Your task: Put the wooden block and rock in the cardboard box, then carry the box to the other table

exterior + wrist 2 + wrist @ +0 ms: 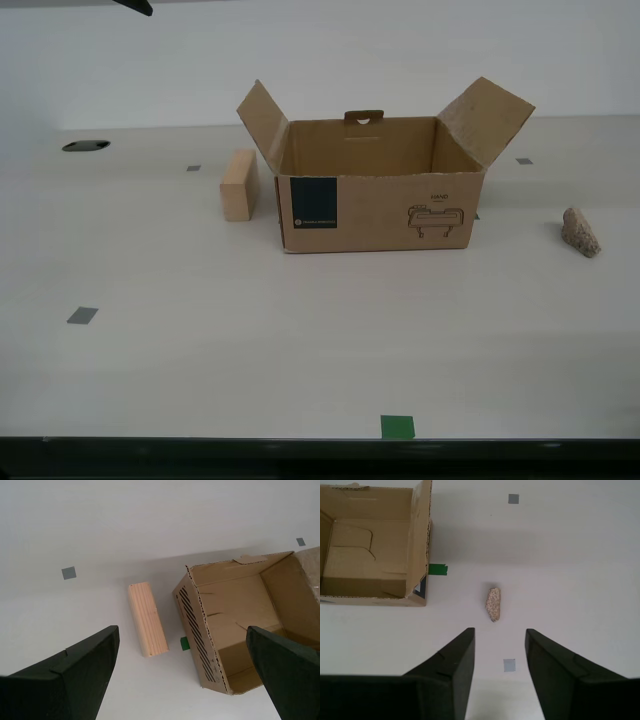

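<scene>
The cardboard box (380,200) stands open and upright on the tabletop (200,350), side flaps raised, dark blue label panel and printed drawing facing the exterior camera. Its interior appears empty in both wrist views. The wooden block (239,184) lies on the tabletop just beside the box, on the exterior view's left, apart from its wall. The rock (581,232) sits well apart from the box, toward the exterior view's right.

My first tool (500,640) hangs above the tabletop with its jaws parted and empty; the rock (493,604) lies just ahead of the gap. My second tool (182,645) is spread wide and holds nothing; the block (147,618) and the near wall of the box (200,635) both lie under its span.

Judgement: neither item is loaded yet; pickup is the step in hand. For the rock, the jaws should close across its narrow width, low on the body, as the rough lumpy surface may roll. For the block, the second tool should centre on it and grip the long smooth faces, clear of the box wall and flap.
</scene>
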Available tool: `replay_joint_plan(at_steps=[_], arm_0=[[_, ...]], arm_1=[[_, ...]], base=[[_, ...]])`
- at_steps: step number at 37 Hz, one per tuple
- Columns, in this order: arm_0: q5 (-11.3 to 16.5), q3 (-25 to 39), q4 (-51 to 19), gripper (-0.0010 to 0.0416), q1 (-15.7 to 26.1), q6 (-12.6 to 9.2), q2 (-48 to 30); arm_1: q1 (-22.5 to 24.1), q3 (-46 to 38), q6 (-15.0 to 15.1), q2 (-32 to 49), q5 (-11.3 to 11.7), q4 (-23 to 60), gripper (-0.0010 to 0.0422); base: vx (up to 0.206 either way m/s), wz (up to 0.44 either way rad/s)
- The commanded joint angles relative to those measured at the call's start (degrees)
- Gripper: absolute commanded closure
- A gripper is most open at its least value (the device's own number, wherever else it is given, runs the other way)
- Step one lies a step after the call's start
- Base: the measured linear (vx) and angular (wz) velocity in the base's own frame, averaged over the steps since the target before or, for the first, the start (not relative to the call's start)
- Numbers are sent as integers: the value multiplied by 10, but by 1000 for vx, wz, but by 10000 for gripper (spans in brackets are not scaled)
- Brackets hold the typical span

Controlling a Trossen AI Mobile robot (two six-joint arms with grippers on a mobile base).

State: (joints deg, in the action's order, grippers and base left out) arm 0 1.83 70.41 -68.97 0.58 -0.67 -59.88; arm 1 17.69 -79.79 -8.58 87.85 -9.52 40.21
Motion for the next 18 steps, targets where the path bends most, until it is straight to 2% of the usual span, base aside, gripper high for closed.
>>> replay_joint_plan(at_steps=[1, 6, 14, 16, 18], arm_0=[[2, 0, 1, 200, 0, -10, 0], [2, 0, 2, 124, 1, -19, 0], [3, 0, 1, 18, 2, -27, 0], [3, 0, 0, -2, 3, -31, 0], [3, 0, 0, 11, 3, -33, 0]], arm_1=[[0, 0, -1, 0, 0, 1, 67], [0, 0, -11, 0, 0, 5, 67], [0, 0, -11, 0, 0, 6, 67], [0, 0, -11, 0, 0, 7, 67], [0, 0, -11, 0, 0, 7, 67]], base=[[0, 0], [0, 0], [0, 0], [0, 0], [0, 0]])
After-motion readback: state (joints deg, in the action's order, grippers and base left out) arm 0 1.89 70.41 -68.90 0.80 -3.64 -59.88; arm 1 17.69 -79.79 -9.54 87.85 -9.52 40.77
